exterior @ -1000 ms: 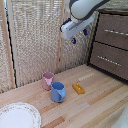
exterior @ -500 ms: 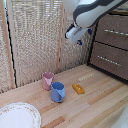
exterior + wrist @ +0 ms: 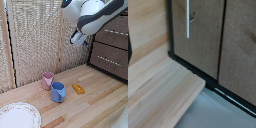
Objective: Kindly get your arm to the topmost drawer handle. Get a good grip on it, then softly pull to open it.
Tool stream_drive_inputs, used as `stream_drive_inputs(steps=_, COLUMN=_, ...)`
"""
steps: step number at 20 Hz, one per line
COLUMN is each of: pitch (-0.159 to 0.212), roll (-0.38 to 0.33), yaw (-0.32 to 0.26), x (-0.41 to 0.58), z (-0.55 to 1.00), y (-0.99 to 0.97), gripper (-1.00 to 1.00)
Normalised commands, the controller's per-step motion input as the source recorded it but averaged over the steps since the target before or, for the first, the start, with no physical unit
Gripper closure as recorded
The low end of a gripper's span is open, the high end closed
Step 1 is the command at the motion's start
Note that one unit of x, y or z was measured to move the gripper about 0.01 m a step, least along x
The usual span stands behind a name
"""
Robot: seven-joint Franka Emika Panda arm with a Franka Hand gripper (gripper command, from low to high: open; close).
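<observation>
The wooden surface (image 3: pixel 100 107) is the biggest thing we see. It runs up to the foot of the drawer (image 3: pixel 109 41).

Next is the white arm (image 3: pixel 92 15). It hangs high in the air, out in front of the drawer and not touching it.

The drawer is wide, dark brown wood, the top one we can see, with another drawer right under it. We think it is stiff and a bit heavy, so it should slide out only with a slow, straight pull.

A plate (image 3: pixel 19 116) lies far from the drawer. A blue cup (image 3: pixel 58 92) and a pink cup (image 3: pixel 48 80) stand close together, well away from the drawer. A small orange block (image 3: pixel 78 89) lies nearer to the drawer than the cups.

The tool (image 3: pixel 80 39) is near the drawer, at about its height, but apart from it. It is small and blurry, but it is wide open. It holds nothing we can see.

The drawer handle (image 3: pixel 118 32) is a thin silver bar across the middle of the drawer. It looks hard and smooth, so it may be slippery. We think the best place to hold it is the middle of the bar.
</observation>
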Motion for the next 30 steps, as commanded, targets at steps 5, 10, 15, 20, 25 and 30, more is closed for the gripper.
stream_drive_inputs(steps=5, pitch=-0.015, roll=-0.375, yaw=0.095, x=0.0, z=0.0, y=-0.21, gripper=-1.0)
stream_drive_inputs(steps=10, pitch=-0.029, roll=-0.339, yaw=0.089, x=-0.039, z=0.0, y=-0.39, gripper=-1.0)
stream_drive_inputs(steps=15, pitch=-0.039, roll=-0.303, yaw=0.078, x=-0.054, z=0.0, y=-0.5, gripper=-1.0)
stream_drive_inputs(steps=20, pitch=-0.046, roll=-0.212, yaw=0.096, x=-0.007, z=0.0, y=-0.62, gripper=-1.0)
stream_drive_inputs(steps=25, pitch=-0.024, roll=-0.155, yaw=0.082, x=-0.001, z=0.0, y=-0.75, gripper=-1.0)
stream_drive_inputs(steps=30, pitch=-0.01, roll=-0.084, yaw=0.085, x=0.0, z=0.0, y=-0.83, gripper=-1.0)
